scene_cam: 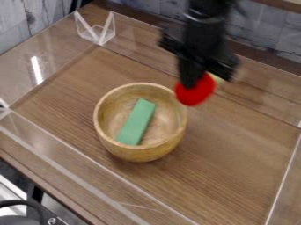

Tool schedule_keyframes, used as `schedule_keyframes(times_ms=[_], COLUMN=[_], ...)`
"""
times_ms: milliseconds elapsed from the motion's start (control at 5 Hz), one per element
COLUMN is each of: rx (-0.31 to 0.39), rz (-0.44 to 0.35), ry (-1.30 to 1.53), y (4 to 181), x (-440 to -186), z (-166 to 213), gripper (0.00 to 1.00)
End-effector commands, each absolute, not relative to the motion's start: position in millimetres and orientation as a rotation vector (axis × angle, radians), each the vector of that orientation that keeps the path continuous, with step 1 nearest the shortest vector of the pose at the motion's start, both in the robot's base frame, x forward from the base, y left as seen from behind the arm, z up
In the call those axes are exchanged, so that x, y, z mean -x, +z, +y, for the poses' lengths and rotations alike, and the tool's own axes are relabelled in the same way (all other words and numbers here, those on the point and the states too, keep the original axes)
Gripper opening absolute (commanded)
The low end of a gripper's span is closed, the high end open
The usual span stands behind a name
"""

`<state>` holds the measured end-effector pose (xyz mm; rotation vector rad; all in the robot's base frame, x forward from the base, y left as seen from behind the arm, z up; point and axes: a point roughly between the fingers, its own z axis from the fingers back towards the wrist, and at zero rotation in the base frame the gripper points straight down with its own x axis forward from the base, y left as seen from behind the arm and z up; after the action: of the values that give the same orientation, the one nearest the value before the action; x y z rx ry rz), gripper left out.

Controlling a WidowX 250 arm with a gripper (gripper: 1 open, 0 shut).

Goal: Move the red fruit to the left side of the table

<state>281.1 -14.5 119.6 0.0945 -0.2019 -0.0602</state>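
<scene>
Near wall (47, 163): clear acrylic, low, bounding the front edge. Table (230, 171): brown wood grain, bare at the front right and along the left. Bowl (108, 132): light wood, round, set left of centre on the table. Block (137, 121): green, rectangular, laid aslant inside the bowl. Fruit (195, 91): red, small, blurred; it is held clear of the table, just beyond and above the bowl's right rim, in the middle of the view and not yet on the left side. Gripper (198, 83): black, pointed steeply down, its fingers clamped together on the fruit, whose top is hidden between them. Arm (202, 35): dark, blurred, entering from the top edge. Far wall (94, 28): clear acrylic, with a folded corner piece at the upper left. Step in hand, as judged: the carry, with the grasp and the lift done. Next move, as judged: the fruit is to be taken leftward past or over the bowl, kept high enough to clear the rim, lowered onto bare wood at the left and only then released.
</scene>
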Motion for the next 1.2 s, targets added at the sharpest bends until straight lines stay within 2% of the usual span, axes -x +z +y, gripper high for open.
schedule_keyframes(times_ms=[0,200,400,800,1000], rx=[-0.102,-0.121,-0.148,-0.173,-0.173], rz=[-0.246,-0.262,-0.261,-0.265,-0.272], ry=[-0.033,0.096,0.24,0.343,0.371], y=[127.6,135.8,134.4,118.3,102.5], x=[-277.9,-270.7,-261.7,-267.4,-265.9], z=[27.8,55.0,98.6,167.1,178.7], gripper=[0.0,0.0,0.0,0.0,0.0])
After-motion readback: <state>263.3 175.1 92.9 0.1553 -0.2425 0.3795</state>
